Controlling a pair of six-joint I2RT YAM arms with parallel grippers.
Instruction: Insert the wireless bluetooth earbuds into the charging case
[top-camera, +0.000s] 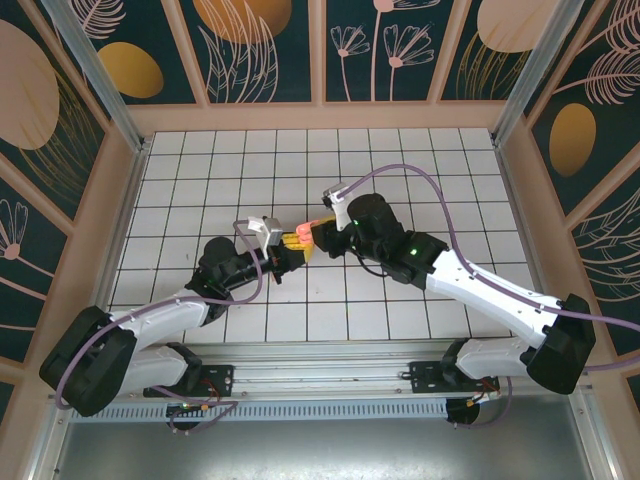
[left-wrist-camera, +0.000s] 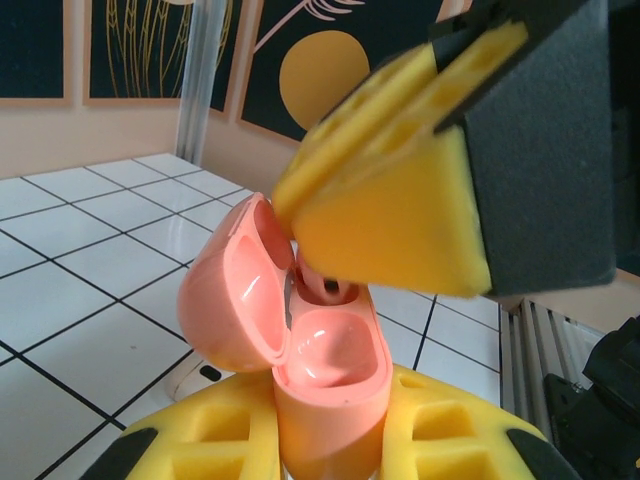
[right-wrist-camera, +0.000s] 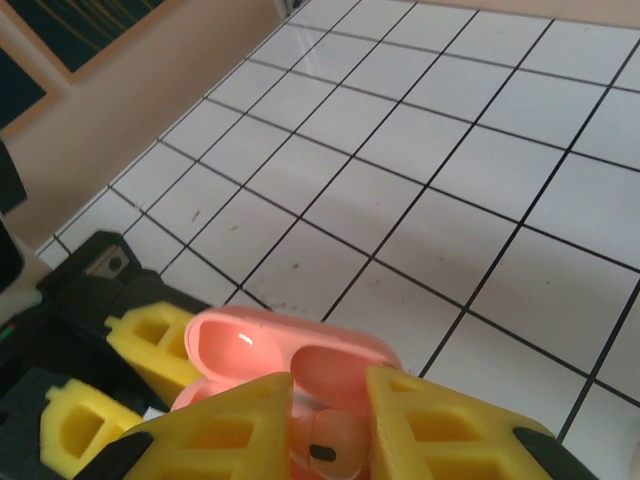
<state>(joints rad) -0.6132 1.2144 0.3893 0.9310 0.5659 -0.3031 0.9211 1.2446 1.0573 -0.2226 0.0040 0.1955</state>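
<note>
The coral-pink charging case (left-wrist-camera: 335, 400) stands upright between the yellow foam pads of my left gripper (left-wrist-camera: 330, 430), which is shut on its body. Its lid (left-wrist-camera: 225, 300) hangs open to the left, and the near well (left-wrist-camera: 325, 350) is empty. From above, my right gripper (right-wrist-camera: 330, 425) is opening around a pale pink earbud (right-wrist-camera: 335, 445) with a dark spot. The earbud sits in the case's far well (left-wrist-camera: 325, 285). In the top view, both grippers (top-camera: 290, 250) (top-camera: 318, 232) meet at the case (top-camera: 300, 238) mid-table.
White gridded tabletop (top-camera: 400, 170) spreads around the grippers, bounded by a wooden rim and patterned walls (top-camera: 260, 50). A metal rail (top-camera: 320, 400) runs along the near edge by the arm bases.
</note>
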